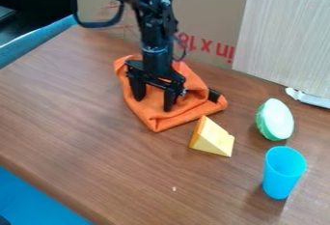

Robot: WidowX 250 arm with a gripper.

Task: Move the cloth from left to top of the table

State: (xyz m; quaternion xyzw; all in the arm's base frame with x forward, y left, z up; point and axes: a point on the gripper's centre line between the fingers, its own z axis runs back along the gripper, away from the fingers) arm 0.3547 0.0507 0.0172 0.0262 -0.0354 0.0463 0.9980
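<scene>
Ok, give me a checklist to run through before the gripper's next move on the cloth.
1. Position of the gripper over the orange cloth: ok.
2. Fingers open: ok, they stand well apart.
3. Fingertips touching the fabric: cannot tell.
4. Fabric spread flat: not ok, it is folded and bunched.
5. Gap between fabric and cheese wedge: cannot tell, they lie very close.
6. Blue cup upright, apart from the fabric: ok.

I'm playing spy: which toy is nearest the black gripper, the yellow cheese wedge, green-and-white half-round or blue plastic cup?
The yellow cheese wedge: it sits beside the orange cloth under the gripper; the others are farther.
</scene>
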